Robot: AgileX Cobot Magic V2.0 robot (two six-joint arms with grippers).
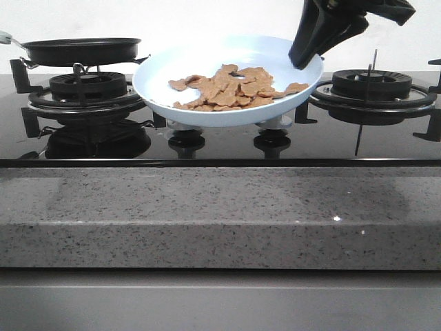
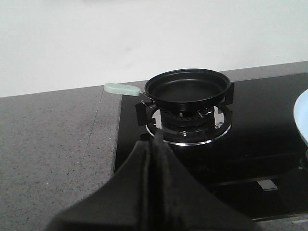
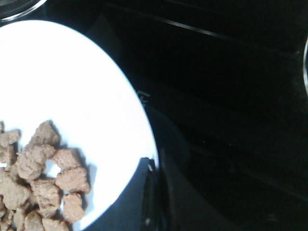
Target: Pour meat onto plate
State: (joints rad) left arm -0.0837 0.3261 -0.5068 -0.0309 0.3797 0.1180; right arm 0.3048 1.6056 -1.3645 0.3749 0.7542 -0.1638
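The pale blue plate point(image 1: 207, 58) is held above the middle of the black hob, tilted with its near-left edge lower. The meat point(image 1: 231, 88), a heap of small orange-brown slices, lies on the plate's lower half. My right gripper point(image 1: 306, 58) is shut on the plate's right rim. In the right wrist view the plate point(image 3: 72, 96), the meat point(image 3: 38, 178) and the gripper point(image 3: 154, 168) clamped on the rim all show. My left gripper point(image 2: 156, 144) is shut and empty, in front of the left burner. The plate's edge point(image 2: 302, 115) shows in the left wrist view.
An empty black frying pan point(image 1: 81, 49) with a pale green handle point(image 2: 122, 89) sits on the left burner. The right burner point(image 1: 372, 86) is bare. Two knobs point(image 1: 187, 141) stand under the plate. A grey stone counter point(image 1: 220, 214) runs along the front.
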